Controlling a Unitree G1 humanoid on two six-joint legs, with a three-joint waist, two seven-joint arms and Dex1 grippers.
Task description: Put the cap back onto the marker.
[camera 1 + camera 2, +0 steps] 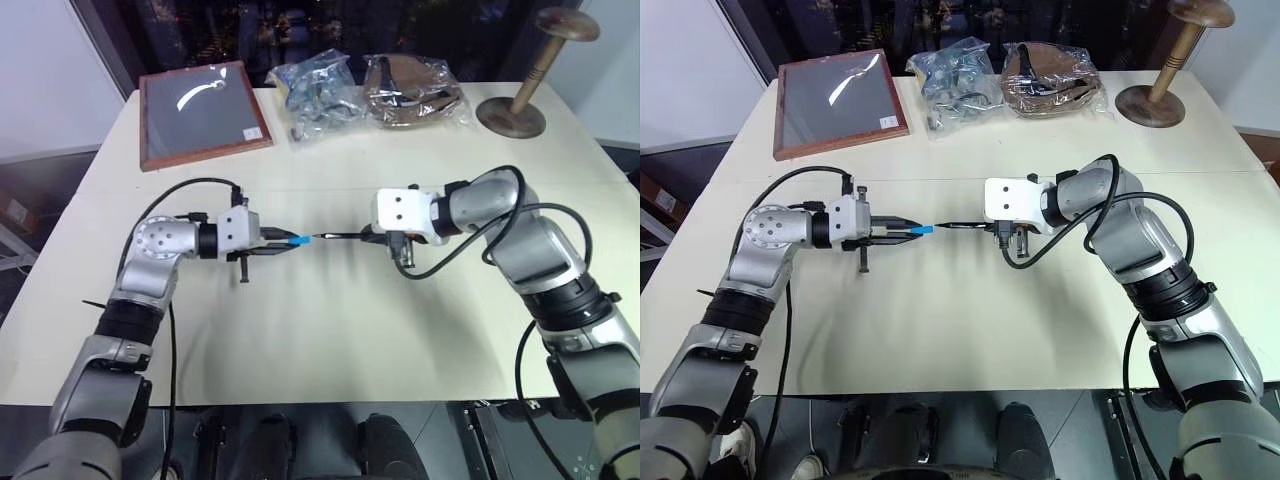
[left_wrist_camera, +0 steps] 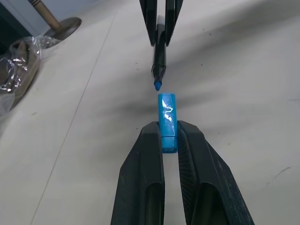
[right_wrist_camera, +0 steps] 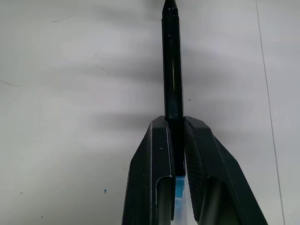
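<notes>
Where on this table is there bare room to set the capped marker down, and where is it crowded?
Bare tabletop spans the near half, below the left gripper holding the cap and the right gripper holding the marker. The far edge is crowded: framed board, two plastic bags, wooden stand.

Pale table (image 1: pixel 330 330) before dark windows (image 1: pixel 420 25)

Behind the table, glass reflects faint lights; a white wall (image 1: pixel 45 80) stands at its far-left corner.

Likely a lab: bare worktable (image 1: pixel 330 330), bagged parts (image 1: pixel 318 88), framed board (image 1: pixel 200 112).
</notes>
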